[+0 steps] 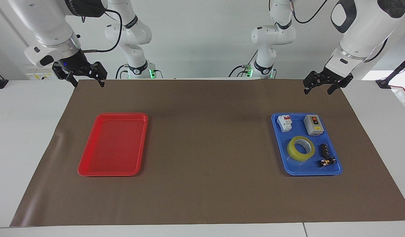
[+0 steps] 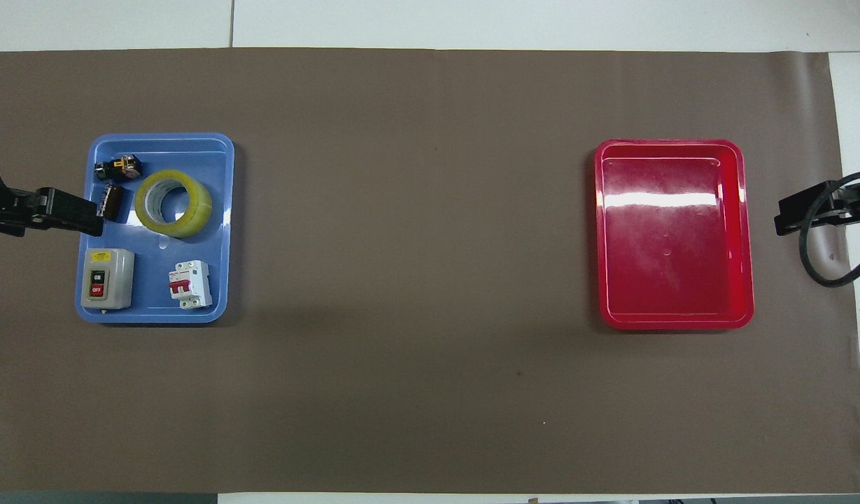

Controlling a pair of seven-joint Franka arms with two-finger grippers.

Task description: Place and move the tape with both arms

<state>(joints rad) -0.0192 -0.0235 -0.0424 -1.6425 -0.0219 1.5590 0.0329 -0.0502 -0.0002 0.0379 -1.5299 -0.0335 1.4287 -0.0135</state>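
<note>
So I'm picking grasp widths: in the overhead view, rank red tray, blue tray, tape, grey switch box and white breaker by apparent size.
1. Red tray
2. Blue tray, slightly smaller
3. Tape
4. Grey switch box, close to the tape, so unsure
5. White breaker

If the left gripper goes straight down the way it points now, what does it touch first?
Probably the blue tray or something in it, not the tape. In the facing view the left gripper hangs open, fingers down, high above the blue tray's outer side. Depth is hard to judge.
</note>
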